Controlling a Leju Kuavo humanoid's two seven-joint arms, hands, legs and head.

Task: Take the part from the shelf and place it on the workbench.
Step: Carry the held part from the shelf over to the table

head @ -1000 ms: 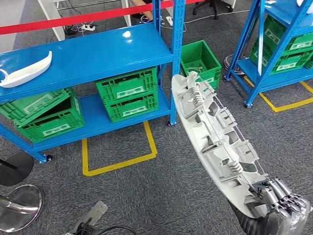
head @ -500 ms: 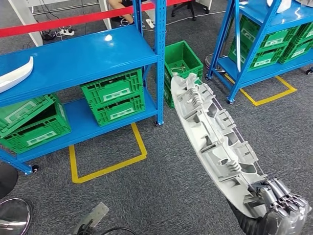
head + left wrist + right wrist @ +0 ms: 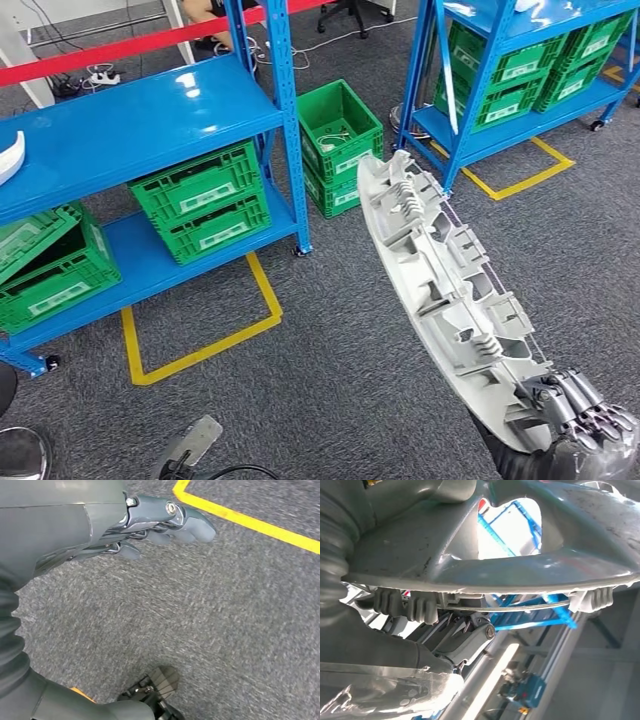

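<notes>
Part (image 3: pixel 445 300): long grey moulded plastic panel, ribbed and clipped, lower end hidden in right hand (image 3: pixel 585 425), which grips it above grey carpet (image 3: pixel 340 380). Left hand (image 3: pixel 166 522): fingers extended, holding nothing, partly cropped.

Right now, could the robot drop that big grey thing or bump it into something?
Maybe. The right hand holds the long grey part only at one end, so it could tip or slip. Its far end sticks out toward the blue shelf post and the green crate, so turning could knock them.
</notes>
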